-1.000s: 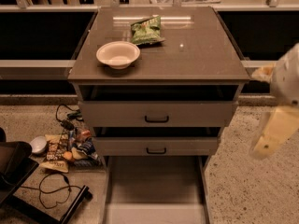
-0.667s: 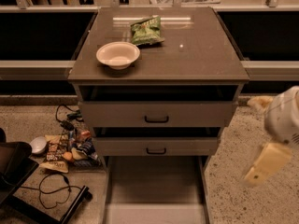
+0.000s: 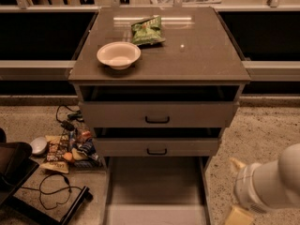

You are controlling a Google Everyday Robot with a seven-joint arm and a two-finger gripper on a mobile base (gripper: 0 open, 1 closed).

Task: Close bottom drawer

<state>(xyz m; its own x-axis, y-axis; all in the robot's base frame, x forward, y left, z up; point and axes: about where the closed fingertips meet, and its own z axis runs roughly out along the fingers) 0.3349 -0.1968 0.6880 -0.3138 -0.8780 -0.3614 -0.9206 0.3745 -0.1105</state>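
At the far left, on the speckled floor (image 3: pixel 267 125), we are seeing a dark object (image 3: pixel 14 165) that we cannot identify. Just beside it a small white rounded item (image 3: pixel 38 145) is lying. A heap of snack packets (image 3: pixel 65 151) is sitting against the bench's lower left corner, and a black cable (image 3: pixel 54 189) is looping in front of it.

Moving right, the bench (image 3: pixel 206 55), a grey-brown drawer cabinet, is standing in the middle. It is carrying a white bowl (image 3: pixel 118 55) near its left front edge and a green crisp bag (image 3: pixel 146 30) behind the bowl, the two just apart.

Below the top, the upper drawer (image 3: pixel 117 115) and the middle drawer (image 3: pixel 122 147) are each showing a black handle and a dark gap above the front. The bottom drawer (image 3: pixel 157 186) is standing pulled far out toward us, its long plain tray running down to the lower edge.

At the lower right, the gripper (image 3: pixel 239 216) is hanging over the floor beside the tray's right rail, apart from it. It is spread wide open.
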